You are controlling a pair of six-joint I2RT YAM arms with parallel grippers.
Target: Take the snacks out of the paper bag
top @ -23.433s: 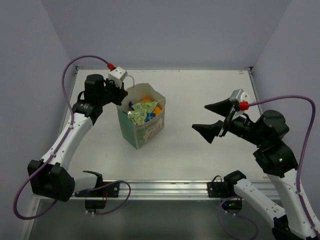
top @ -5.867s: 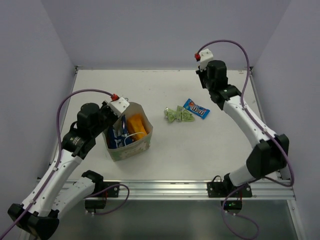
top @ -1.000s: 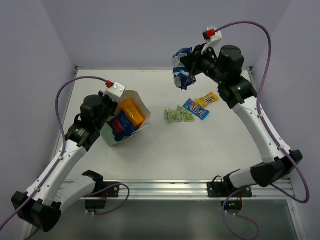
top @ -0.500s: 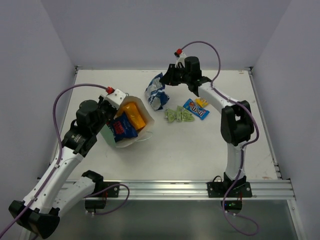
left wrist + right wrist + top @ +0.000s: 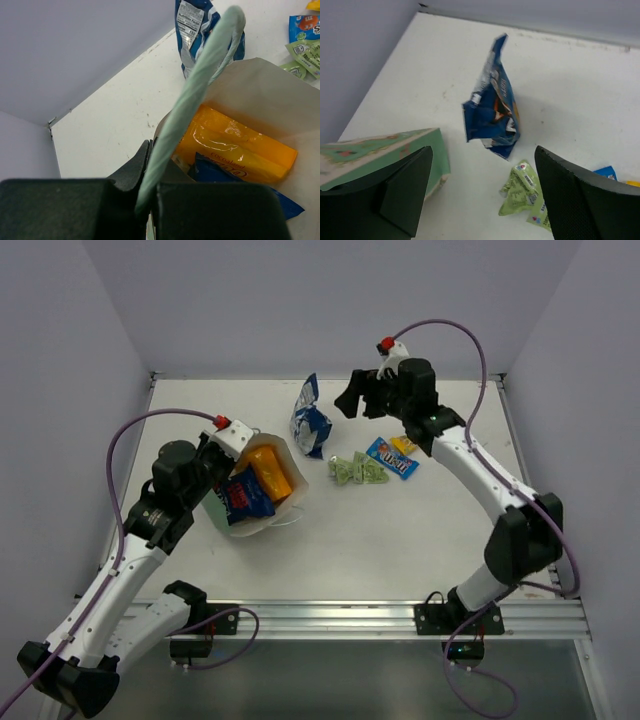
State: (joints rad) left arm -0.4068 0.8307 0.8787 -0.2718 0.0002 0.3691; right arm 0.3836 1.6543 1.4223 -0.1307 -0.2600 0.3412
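Paper bag (image 5: 216, 512) tilted, mouth toward right, on left half of bench, midway between near and far edges. Left gripper (image 5: 150, 175) clamped on its rim. Inside: orange pouch (image 5: 240, 145), blue chip bag (image 5: 235, 180). Second chip bag (image 5: 310, 420) out near far edge, seemingly upright. Green sachets (image 5: 358, 469), blue candy pack (image 5: 392, 457), yellow candy pack (image 5: 404, 444) right of centre. Right gripper (image 5: 358, 400) spread apart, empty, just beside second chip bag.

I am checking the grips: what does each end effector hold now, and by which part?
The left end effector pinches the paper bag by its top rim. The right end effector is open and holds nothing.
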